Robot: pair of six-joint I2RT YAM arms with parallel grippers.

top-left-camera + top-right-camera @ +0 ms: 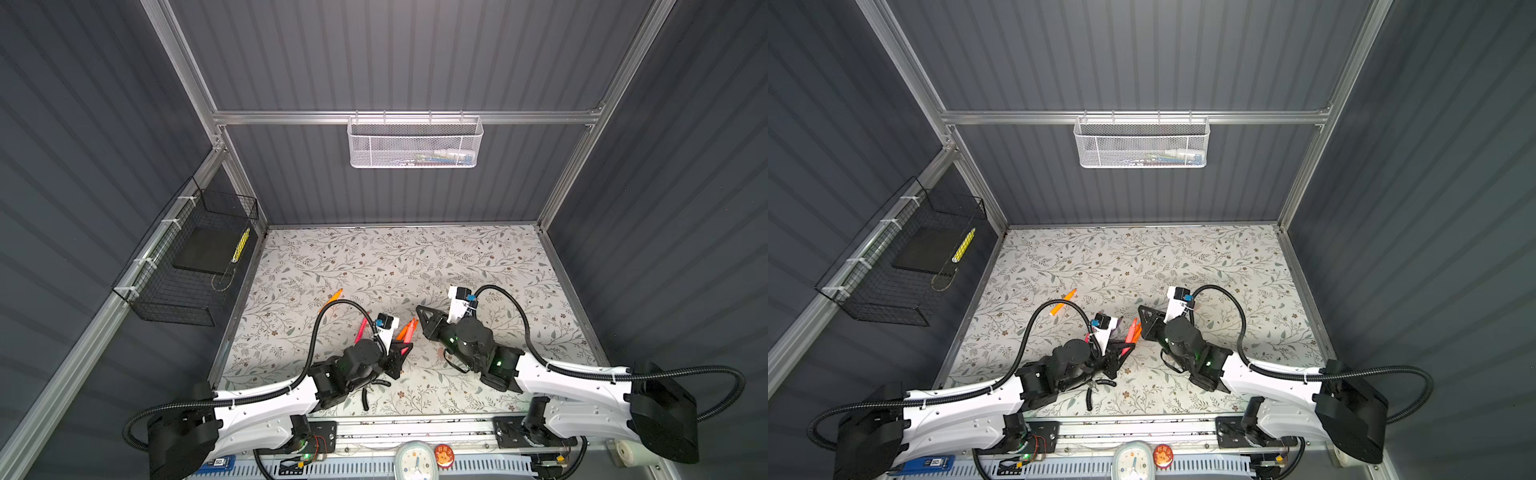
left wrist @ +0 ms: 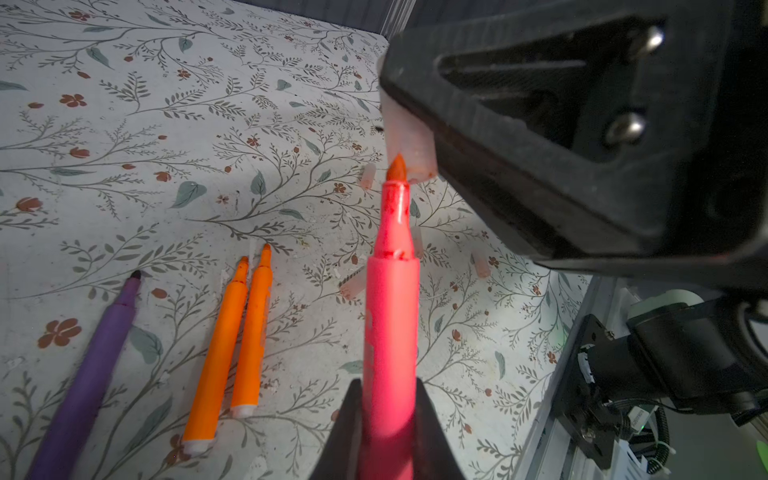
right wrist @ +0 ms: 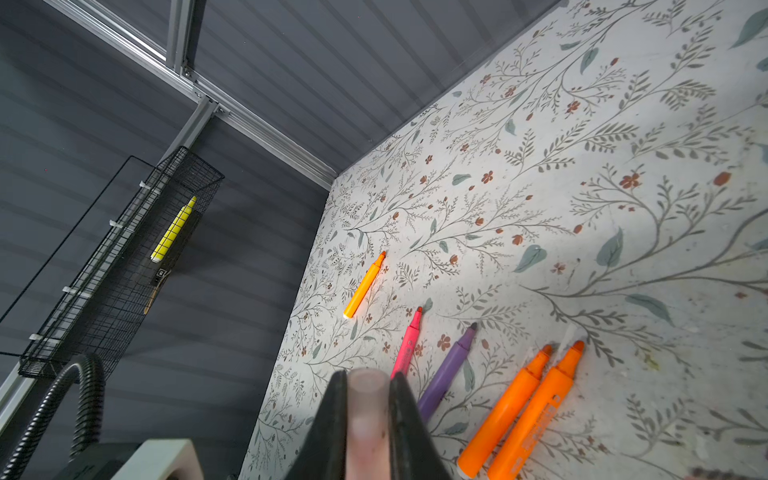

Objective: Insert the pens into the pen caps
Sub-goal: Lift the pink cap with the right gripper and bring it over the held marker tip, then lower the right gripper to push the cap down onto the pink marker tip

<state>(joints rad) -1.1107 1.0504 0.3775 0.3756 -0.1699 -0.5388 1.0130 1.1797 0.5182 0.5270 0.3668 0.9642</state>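
My left gripper (image 2: 388, 386) is shut on a pink-red pen (image 2: 390, 311). The pen's orange-red tip sits right at the mouth of a translucent pen cap (image 2: 405, 133). That cap (image 3: 368, 399) is pinched in my shut right gripper (image 3: 368, 378). In both top views the two grippers (image 1: 405, 347) (image 1: 419, 309) meet near the table's middle. On the floral table lie a purple pen (image 2: 95, 365), two orange pens (image 2: 220, 353) (image 2: 253, 332), another pink pen (image 3: 409, 343) and a lone orange pen (image 3: 365, 284). Loose caps (image 2: 353, 286) (image 2: 481, 266) (image 2: 368, 176) lie beyond the held pen.
A black wire basket (image 1: 187, 257) holding a yellow marker hangs on the left wall. A white mesh basket (image 1: 415, 141) hangs on the back wall. Black-handled pliers (image 1: 1096, 386) lie near the front edge under my left arm. A small clock (image 1: 415, 459) stands in front.
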